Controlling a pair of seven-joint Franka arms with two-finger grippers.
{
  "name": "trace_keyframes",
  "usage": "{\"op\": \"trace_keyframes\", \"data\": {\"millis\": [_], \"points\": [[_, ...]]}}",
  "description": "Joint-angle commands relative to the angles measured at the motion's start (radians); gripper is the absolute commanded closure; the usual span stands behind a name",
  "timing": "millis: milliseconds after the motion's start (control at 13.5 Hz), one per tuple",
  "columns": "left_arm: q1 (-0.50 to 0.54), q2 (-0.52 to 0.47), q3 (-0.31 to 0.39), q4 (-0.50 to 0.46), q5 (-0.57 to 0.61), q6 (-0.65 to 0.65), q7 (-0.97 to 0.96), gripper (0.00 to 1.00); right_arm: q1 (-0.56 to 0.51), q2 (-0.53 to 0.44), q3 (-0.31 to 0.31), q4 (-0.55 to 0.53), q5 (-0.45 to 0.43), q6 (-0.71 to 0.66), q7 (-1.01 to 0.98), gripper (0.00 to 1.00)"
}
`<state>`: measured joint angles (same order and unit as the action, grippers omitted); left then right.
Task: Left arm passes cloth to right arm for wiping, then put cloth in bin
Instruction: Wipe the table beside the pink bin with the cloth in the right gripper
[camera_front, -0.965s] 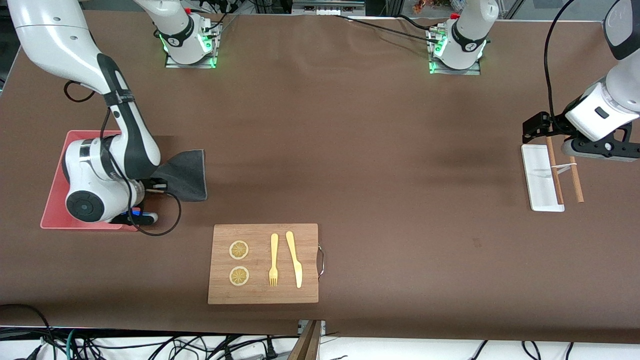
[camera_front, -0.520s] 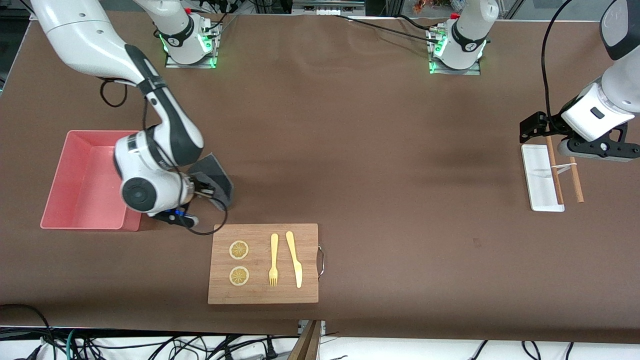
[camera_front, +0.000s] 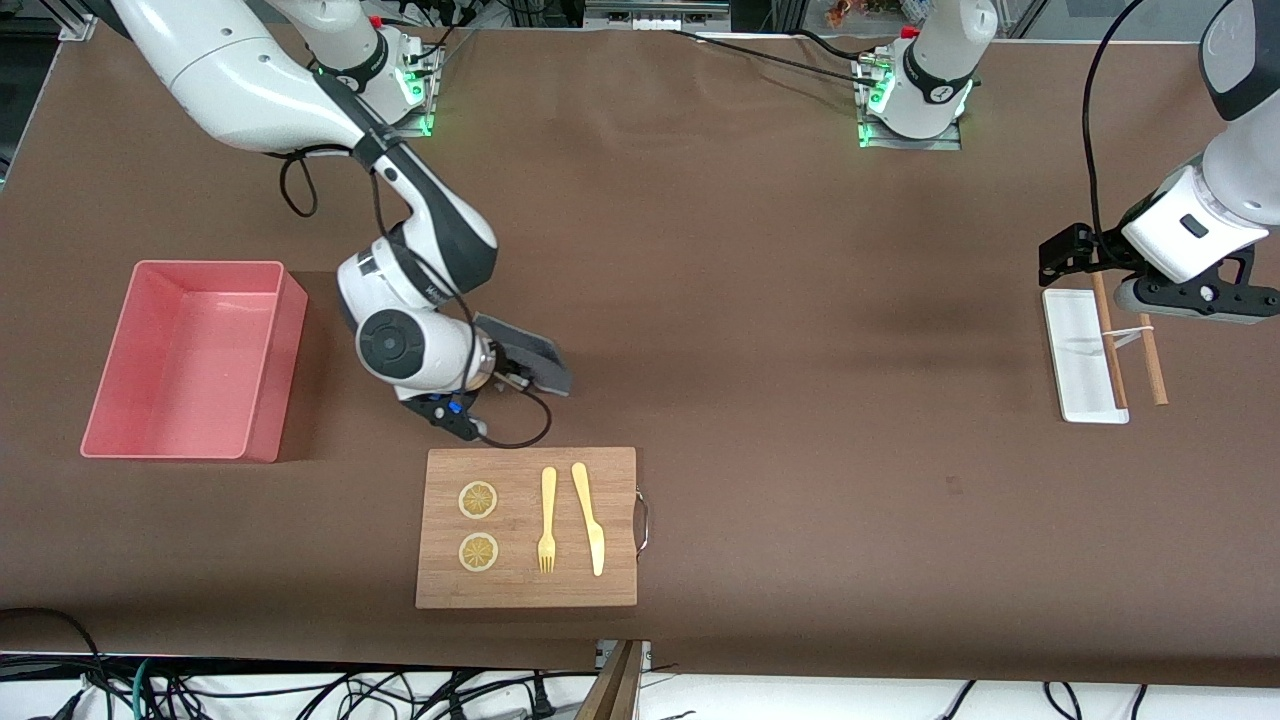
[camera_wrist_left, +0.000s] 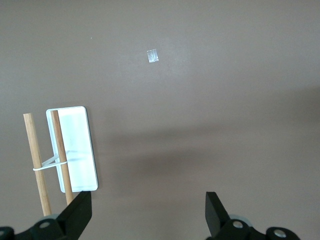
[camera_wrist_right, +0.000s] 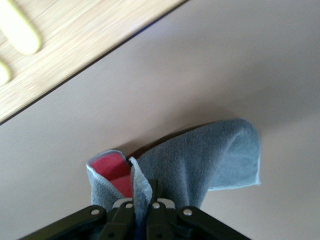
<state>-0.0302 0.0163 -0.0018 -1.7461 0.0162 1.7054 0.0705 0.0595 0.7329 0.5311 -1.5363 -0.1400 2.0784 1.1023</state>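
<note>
My right gripper (camera_front: 500, 372) is shut on the dark grey cloth (camera_front: 528, 360), which hangs over the brown table just farther from the front camera than the wooden cutting board (camera_front: 527, 527). In the right wrist view the cloth (camera_wrist_right: 210, 160) hangs folded from the gripper (camera_wrist_right: 142, 200), with the board's edge (camera_wrist_right: 75, 55) close by. The pink bin (camera_front: 190, 357) stands empty at the right arm's end of the table. My left gripper (camera_wrist_left: 147, 215) is open and empty, waiting in the air beside the white tray (camera_wrist_left: 72, 150).
The cutting board holds two lemon slices (camera_front: 478, 500), a yellow fork (camera_front: 547, 520) and a yellow knife (camera_front: 589, 517). The white tray (camera_front: 1082, 352) with two wooden sticks (camera_front: 1110, 345) lies at the left arm's end. A cable loop (camera_front: 520, 425) hangs under the right wrist.
My right gripper has carried the cloth away from the bin toward the middle of the table, along the board's edge. The left arm has barely moved.
</note>
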Motion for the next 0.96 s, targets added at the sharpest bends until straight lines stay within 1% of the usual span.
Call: {"op": "trace_keyframes", "data": {"millis": [0,148,297,371,668,891], "points": [[0.000,-0.021,-0.001,-0.015,-0.016,-0.001,-0.006,0.00,0.026,0.045,0.033,0.005,0.011,0.096,0.138,1.00],[0.000,-0.021,-0.001,-0.015,-0.016,-0.001,-0.006,0.00,0.043,0.056,0.033,0.005,0.010,0.129,0.168,1.00],[0.000,-0.021,-0.001,-0.015,-0.016,-0.001,-0.006,0.00,0.031,0.051,0.029,0.004,0.007,0.114,0.124,1.00],[0.000,-0.021,-0.001,-0.015,-0.016,-0.001,-0.006,0.00,0.023,0.046,0.021,0.002,0.000,0.085,0.079,1.00],[0.000,-0.021,-0.001,-0.015,-0.016,-0.006,-0.006,0.00,-0.012,0.017,-0.063,0.004,-0.003,-0.061,-0.154,1.00],[0.000,-0.021,-0.001,-0.015,-0.016,-0.006,-0.006,0.00,-0.036,-0.006,-0.143,0.004,-0.003,-0.162,-0.332,1.00]]}}
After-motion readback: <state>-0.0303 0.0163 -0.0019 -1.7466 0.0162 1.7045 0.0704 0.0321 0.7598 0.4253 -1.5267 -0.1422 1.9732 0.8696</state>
